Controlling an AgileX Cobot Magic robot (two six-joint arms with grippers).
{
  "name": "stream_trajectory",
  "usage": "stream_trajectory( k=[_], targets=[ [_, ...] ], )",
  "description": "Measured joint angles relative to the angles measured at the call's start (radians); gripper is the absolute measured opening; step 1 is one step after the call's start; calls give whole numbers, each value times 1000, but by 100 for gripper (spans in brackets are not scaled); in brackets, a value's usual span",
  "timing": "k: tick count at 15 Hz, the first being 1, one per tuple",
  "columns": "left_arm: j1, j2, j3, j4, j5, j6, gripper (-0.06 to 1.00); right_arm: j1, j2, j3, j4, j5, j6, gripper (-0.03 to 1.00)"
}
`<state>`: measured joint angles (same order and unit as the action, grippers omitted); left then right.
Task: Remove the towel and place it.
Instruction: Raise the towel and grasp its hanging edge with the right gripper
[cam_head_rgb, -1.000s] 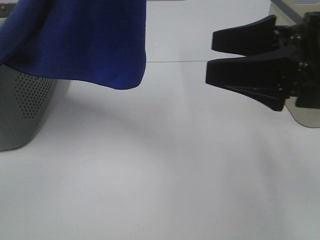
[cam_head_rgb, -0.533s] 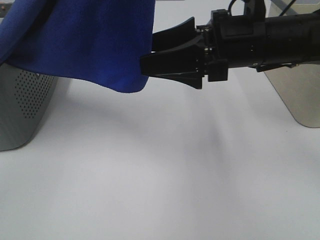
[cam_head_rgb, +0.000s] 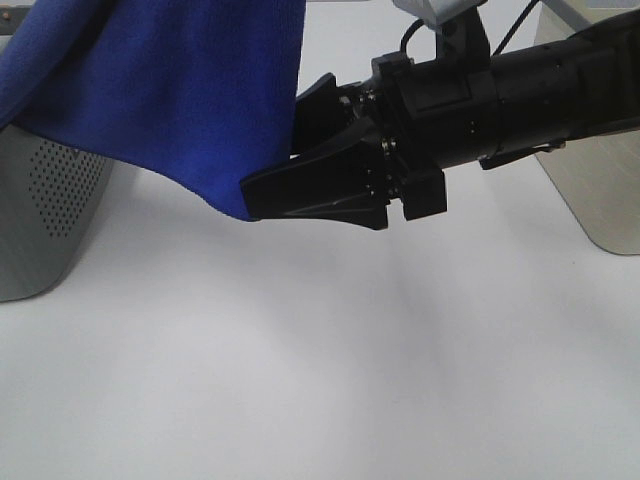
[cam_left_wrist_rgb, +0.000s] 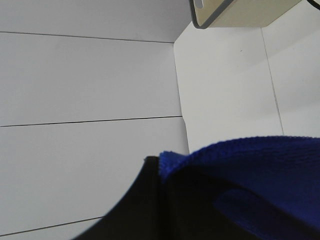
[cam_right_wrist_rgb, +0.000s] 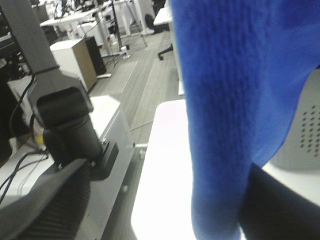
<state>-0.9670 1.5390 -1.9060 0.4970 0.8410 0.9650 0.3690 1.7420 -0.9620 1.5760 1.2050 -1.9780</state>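
The towel (cam_head_rgb: 180, 90) hangs at the far left, lying over the top of the grey perforated basket (cam_head_rgb: 50, 220), its lower edge above the white table (cam_head_rgb: 300, 380); the right gripper (cam_head_rgb: 275, 150) reaches across, jaws apart around the towel's lower right corner, not closed on it; the left gripper (cam_left_wrist_rgb: 150, 210) has cloth against one finger, grip unclear; I judge removal barely begun, with lifting away and placing both left

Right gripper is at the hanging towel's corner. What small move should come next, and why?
Probably close the right gripper on the towel. Its jaws stand open, one finger above and one below the towel's lower hanging corner, so the cloth edge seems to sit between them; shutting now should secure that corner before any pull.
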Motion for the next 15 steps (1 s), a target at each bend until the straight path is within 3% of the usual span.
stream_trajectory(
  k=[2, 7, 10, 15],
  targets=[
    [0, 0, 0, 1, 0, -22, 0, 0, 0, 0, -39, 0, 26, 62],
    [0, 0, 0, -22, 0, -42, 0, 0, 0, 0, -22, -38, 51, 51],
    [0, 0, 0, -43, 0, -48, 0, 0, 0, 0, 33, -48, 66, 32],
    [0, 0, 0, -47, 0, -49, 0, 0, 0, 0, 82, -104, 97, 19]
  ],
)
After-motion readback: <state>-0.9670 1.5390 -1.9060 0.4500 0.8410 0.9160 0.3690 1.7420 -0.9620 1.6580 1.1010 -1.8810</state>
